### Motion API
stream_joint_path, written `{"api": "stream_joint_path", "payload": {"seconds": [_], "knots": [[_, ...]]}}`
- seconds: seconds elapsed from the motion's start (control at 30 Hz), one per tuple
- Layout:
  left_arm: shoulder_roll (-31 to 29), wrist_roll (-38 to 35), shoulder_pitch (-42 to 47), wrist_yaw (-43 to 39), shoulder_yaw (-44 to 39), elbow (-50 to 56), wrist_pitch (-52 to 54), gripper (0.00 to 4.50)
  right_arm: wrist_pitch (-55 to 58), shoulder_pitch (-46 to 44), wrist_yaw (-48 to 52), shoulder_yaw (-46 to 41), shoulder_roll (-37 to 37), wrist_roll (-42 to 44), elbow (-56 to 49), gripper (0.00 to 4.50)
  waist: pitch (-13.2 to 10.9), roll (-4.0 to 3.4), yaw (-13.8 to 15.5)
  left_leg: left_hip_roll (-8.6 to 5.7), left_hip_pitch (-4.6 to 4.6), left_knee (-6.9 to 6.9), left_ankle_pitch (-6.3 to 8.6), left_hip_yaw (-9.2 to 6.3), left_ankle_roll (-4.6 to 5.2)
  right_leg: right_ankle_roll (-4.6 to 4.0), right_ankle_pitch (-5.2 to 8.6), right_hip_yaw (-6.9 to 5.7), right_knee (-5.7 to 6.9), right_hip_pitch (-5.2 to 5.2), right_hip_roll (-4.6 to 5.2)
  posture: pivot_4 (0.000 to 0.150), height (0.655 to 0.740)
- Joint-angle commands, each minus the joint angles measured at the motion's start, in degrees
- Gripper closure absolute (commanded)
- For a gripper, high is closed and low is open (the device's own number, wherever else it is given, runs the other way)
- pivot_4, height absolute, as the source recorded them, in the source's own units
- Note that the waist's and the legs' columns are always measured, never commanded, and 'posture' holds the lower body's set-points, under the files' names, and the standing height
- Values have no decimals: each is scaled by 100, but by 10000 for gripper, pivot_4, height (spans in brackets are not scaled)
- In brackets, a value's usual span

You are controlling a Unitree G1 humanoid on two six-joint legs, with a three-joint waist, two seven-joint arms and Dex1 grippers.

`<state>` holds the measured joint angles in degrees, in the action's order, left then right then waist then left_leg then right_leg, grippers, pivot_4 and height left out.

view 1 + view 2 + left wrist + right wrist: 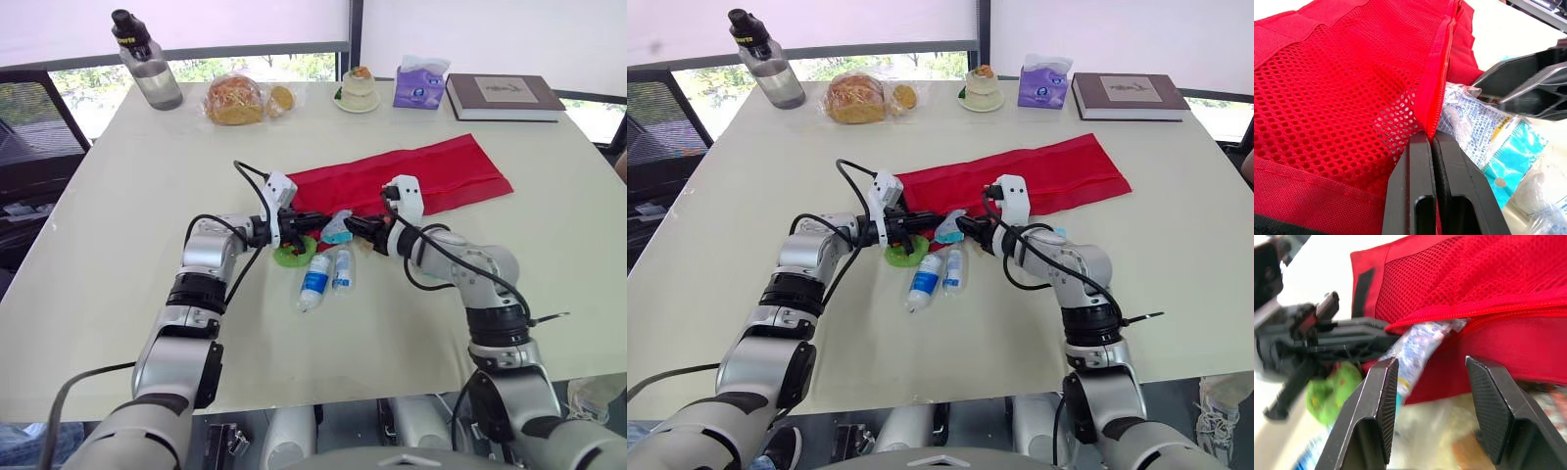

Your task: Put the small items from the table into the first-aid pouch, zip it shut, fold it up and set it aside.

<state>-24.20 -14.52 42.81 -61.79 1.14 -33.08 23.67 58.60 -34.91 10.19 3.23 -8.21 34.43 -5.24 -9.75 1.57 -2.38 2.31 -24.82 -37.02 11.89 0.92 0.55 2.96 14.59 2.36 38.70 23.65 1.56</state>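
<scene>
Red mesh pouch edge in tight pinch of left claw; right claw wide beside packet, print illegible.

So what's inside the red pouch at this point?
A plastic packet sticks partly into the pouch through its zipper opening; anything deeper is hidden by the red fabric.

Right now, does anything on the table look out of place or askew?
A clear packet sticks partway out of the zip opening of the red pouch. The left gripper pinches that opening's edge, and the right gripper is open beside the packet. Two small bottles lie on their sides outside the pouch.
</scene>
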Motion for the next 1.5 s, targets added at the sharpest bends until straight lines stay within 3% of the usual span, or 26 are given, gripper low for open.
{"api": "stream_joint_path", "payload": {"seconds": [0.03, 0.07, 0.23, 0.47, 0.73, 1.5], "knots": [[-2, -34, 138, -81, -9, -10, -65, 45000, -710, -62, 751, 465, -493, -383, -673, 21554, -3, -1, 0, -1, -1, 0, 0, 0, 0, 0, 0, 0, -2, 1, 0, 1500, 7387], [-2, -31, 143, -88, -6, -16, -71, 45000, -942, -97, 949, 642, -645, -546, -764, 21554, -3, -1, 1, -1, -1, 1, 0, 0, 0, 1, 0, 0, -4, 1, 0, 1500, 7387], [6, -29, 164, -118, 5, -27, -70, 45000, -1298, -192, 1471, 1506, -1055, -1217, -903, 44440, -3, 0, 0, 0, 1, 10, 0, -2, 0, 0, 1, -1, -6, 2, -4, 1500, 7387], [8, -52, 158, -171, 38, 91, 4, 45000, -1626, -370, 1550, 2229, -1010, -2209, -167, 44440, -4, 1, 8, -1, -1, 7, 0, 1, 0, 0, 0, 0, -9, 1, -1, 1500, 7387], [14, -84, 54, -228, 72, 293, 124, 45000, -1724, -626, 1486, 2266, -536, -2766, 576, 44440, -4, 1, 8, -1, 0, 7, 0, 0, 0, 0, 0, -1, -8, 2, -2, 1500, 7387], [55, -80, -46, -374, 210, 359, 100, 45000, -3296, -1703, 888, 1538, 963, -3514, 3281, 44440, -5, -1, -5, -1, 3, 4, 0, 1, -1, -1, 0, 0, 7, 4, -1, 1500, 7387]]}}
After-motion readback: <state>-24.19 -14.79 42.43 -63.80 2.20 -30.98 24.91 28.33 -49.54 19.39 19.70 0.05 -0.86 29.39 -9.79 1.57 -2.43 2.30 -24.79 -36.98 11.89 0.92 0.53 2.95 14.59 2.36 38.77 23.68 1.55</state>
